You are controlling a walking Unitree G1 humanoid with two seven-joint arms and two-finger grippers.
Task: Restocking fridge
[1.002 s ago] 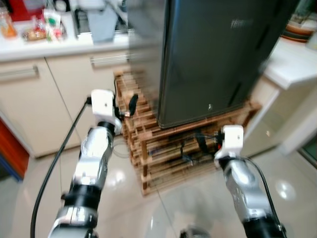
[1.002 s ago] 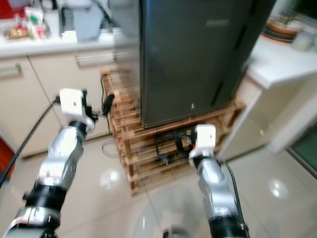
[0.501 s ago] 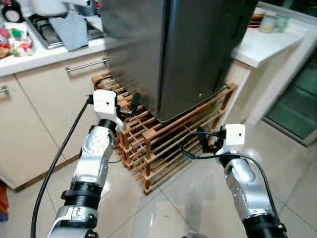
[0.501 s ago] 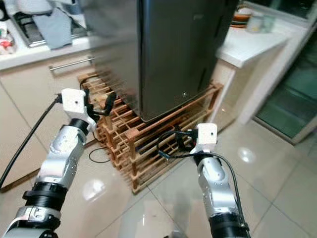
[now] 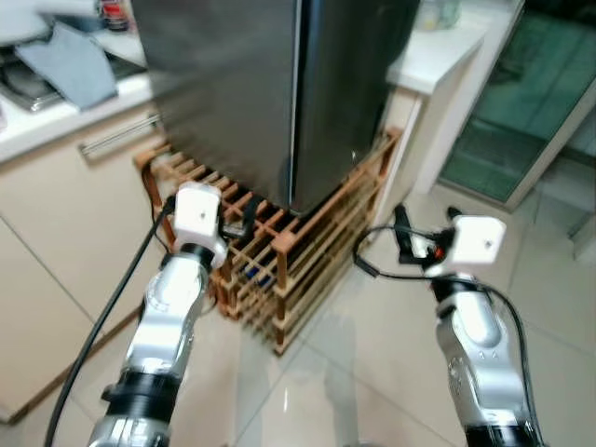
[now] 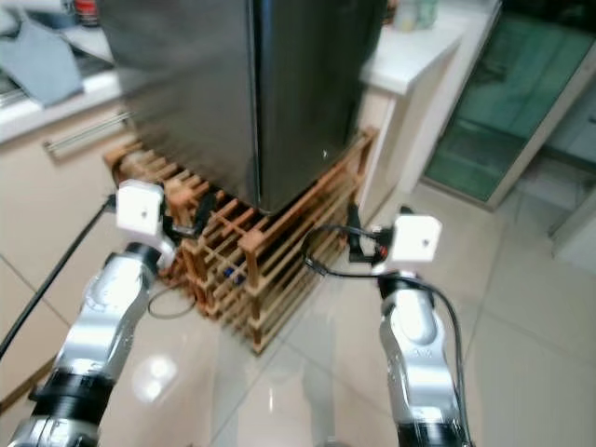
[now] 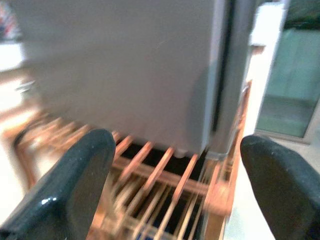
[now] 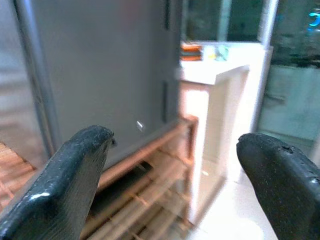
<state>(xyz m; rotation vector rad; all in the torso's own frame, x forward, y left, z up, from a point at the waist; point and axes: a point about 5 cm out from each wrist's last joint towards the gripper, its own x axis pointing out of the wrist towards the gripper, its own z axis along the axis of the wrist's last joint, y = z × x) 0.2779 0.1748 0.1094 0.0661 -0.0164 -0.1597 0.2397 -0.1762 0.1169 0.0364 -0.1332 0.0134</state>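
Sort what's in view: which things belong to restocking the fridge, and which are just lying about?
Job:
fridge, door shut
left hand, open, empty
right hand, open, empty

Lying about:
wooden rack under the fridge
grey cloth on the counter
white counter beside the fridge

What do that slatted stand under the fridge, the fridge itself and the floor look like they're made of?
The stand looks like reddish-brown wood, probably varnished: open slats and square posts. The fridge seems to be dark grey metal with a dull brushed sheen. The floor appears to be pale glossy tile, with grout lines and bright reflections.
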